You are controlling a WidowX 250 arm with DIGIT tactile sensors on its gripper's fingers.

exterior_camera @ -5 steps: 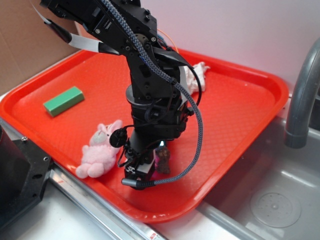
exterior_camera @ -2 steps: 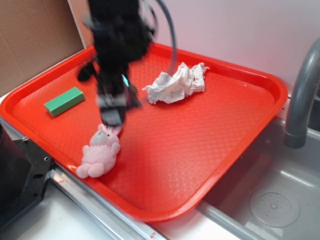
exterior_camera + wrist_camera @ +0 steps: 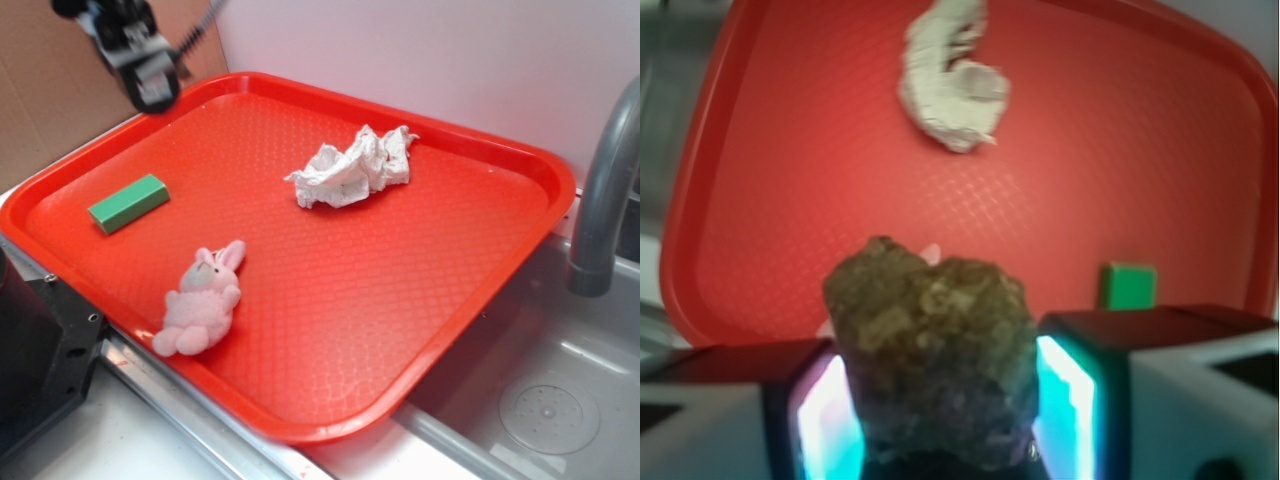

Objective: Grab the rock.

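In the wrist view the dark brown rough rock [image 3: 930, 355] sits between my two fingers [image 3: 1075, 385], which press on its sides. My gripper [image 3: 940, 420] is shut on the rock and holds it high above the red tray [image 3: 790, 200]. In the exterior view my gripper [image 3: 140, 60] shows blurred at the top left, above the tray's far left corner; the rock cannot be made out there.
On the red tray [image 3: 480, 250] lie a crumpled white paper towel [image 3: 350, 168], a green block [image 3: 127, 202] at the left and a pink plush bunny [image 3: 200, 300] near the front edge. A grey faucet [image 3: 605, 200] and a metal sink [image 3: 540, 400] are at the right.
My gripper closed on the rock near the bunny, lifted it off the tray and swung up and back to the far left. The rock's place on the tray is now bare.
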